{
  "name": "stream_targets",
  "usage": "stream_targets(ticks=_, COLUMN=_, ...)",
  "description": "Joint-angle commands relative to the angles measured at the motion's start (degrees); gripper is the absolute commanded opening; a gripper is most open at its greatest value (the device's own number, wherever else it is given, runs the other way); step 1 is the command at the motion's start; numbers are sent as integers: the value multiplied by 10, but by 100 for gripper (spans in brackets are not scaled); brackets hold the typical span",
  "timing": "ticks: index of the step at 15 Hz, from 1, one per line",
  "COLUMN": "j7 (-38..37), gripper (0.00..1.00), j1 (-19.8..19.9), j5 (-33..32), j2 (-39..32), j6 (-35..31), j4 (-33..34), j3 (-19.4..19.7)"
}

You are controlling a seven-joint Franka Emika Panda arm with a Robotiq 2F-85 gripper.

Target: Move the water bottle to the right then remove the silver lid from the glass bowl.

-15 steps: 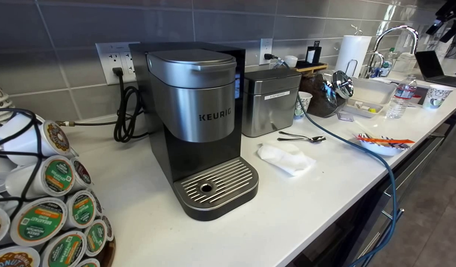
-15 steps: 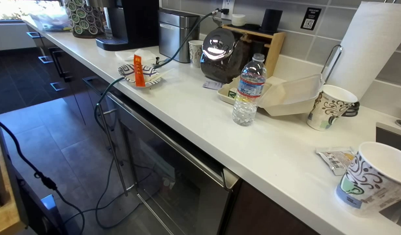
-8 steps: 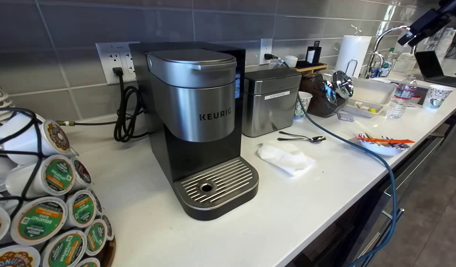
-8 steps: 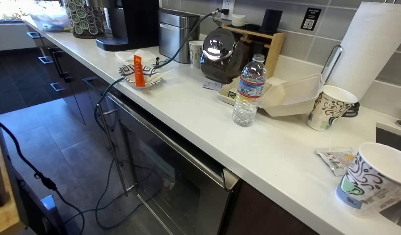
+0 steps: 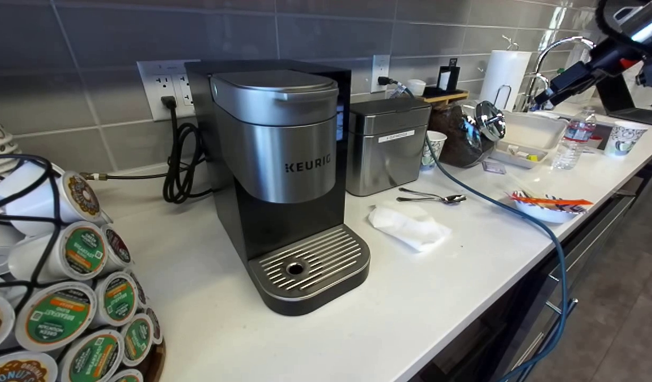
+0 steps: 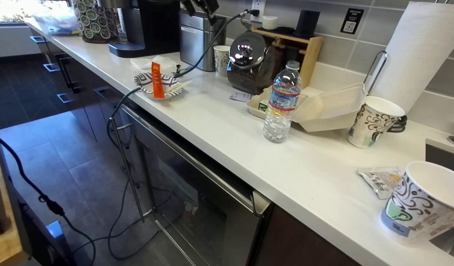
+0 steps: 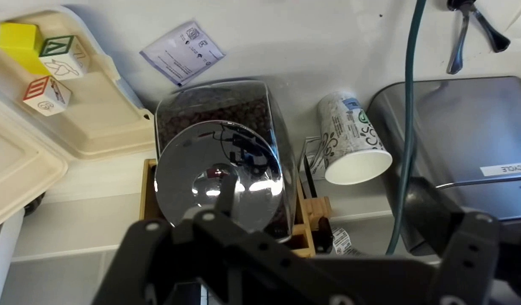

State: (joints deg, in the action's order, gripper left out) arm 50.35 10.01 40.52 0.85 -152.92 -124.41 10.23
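In an exterior view the coffee machine stands in the foreground on the white worktop, with a heap of coffee pods to its left in the picture. The robot arm reaches in at the upper right, its jaws angled down and to the left, above the worktop; I cannot tell from here whether they are spread. The water bottle stands upright, just beside an open food container. Next to that container is the glass bowl, filled with something dark, and the silver lid sits on its slanted mouth.

In an exterior view with a paper cup near the sink, the jaws hang at the top edge, overlapping the steel bin in the picture and clear of the lid. The bottle stands upright between the container and the front edge of the worktop, near the bowl but apart from it.

In the wrist view the jaws are released, their two sides well apart: one covers part of the lid, the other part of the bin. The lid is on the bowl, which holds dark beans. Small blocks lie in the container, and another paper cup is between bowl and bin.
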Motion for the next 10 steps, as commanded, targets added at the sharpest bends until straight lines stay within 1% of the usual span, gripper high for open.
stream_targets(ticks=1, j7=8, gripper=100, j1=-9, j5=32, j2=-60, j6=-48, j4=39, j3=-9)
stream_targets(ticks=2, j7=-20, gripper=100, j1=-6, j5=3, j2=-69, j6=-39, j4=46, j3=-8)
stream_targets(ticks=3, j7=-3, gripper=100, j1=-5, j5=9, j2=-36, j6=-33, j4=17, j3=-9)
stream_targets(ticks=6, j7=-8, gripper=100, j1=-5, j5=9, j2=-63, j6=-33, j4=40, j3=-9)
stream_targets(ticks=7, j7=12, gripper=100, j1=-2, j5=38, j2=-81, j6=-25, j4=56, j3=-14)
stream_targets(ticks=10, j7=74, gripper=100, j1=6, j5=105, j2=-117, j6=-45, j4=88, j3=-22)
